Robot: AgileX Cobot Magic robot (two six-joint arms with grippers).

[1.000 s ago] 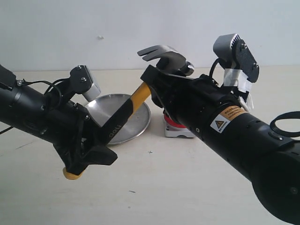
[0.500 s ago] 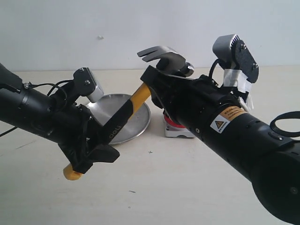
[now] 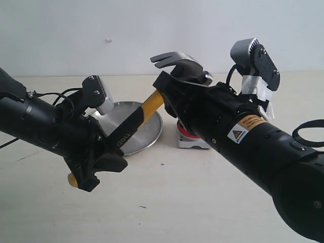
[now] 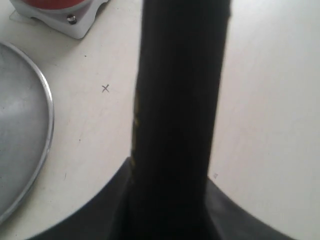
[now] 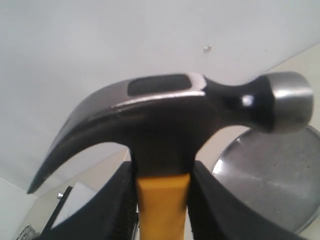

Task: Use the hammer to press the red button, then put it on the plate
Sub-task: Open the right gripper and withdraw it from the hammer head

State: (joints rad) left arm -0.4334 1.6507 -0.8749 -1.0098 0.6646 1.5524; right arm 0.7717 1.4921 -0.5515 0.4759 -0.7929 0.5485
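Holds the small claw hammer (image 3: pixel 132 123), with dark steel head and yellow-and-black rubber handle, up in the air, clear of the pale tabletop (image 3: pixel 177 202) and slanted above the round shallow dull-silver metal plate (image 3: pixel 144 135). Carries the head high past the plate's right rim, claw pointing back over the plate, and the yellow butt low off the plate's near-left rim. Clamps it with the right gripper (image 3: pixel 166 87), jaws closed narrow on the yellow neck just under the head, one finger (image 5: pixel 122 205) against each side. Sets the left gripper (image 3: pixel 96 169) about the black lower grip near the butt; those jaws press the handle. Shows the large glossy red button (image 3: pixel 189 134) on its squat light-grey square base just beside the plate's right rim, resting on the tabletop, partly hidden by the right arm.
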